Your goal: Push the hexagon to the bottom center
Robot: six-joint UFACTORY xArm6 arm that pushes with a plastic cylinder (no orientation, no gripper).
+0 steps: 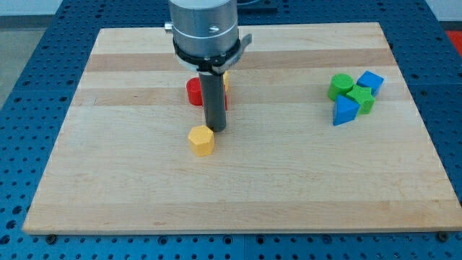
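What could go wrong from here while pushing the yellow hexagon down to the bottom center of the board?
1. My tip sits at the upper right edge of the yellow hexagon, not squarely behind it, so a downward push may spin it or send it toward the view's left instead of straight down.
2. The hexagon could slip off my tip sideways, and I would run past it.
3. The red block and a yellow block sit close behind the rod; backing up to realign could knock them.
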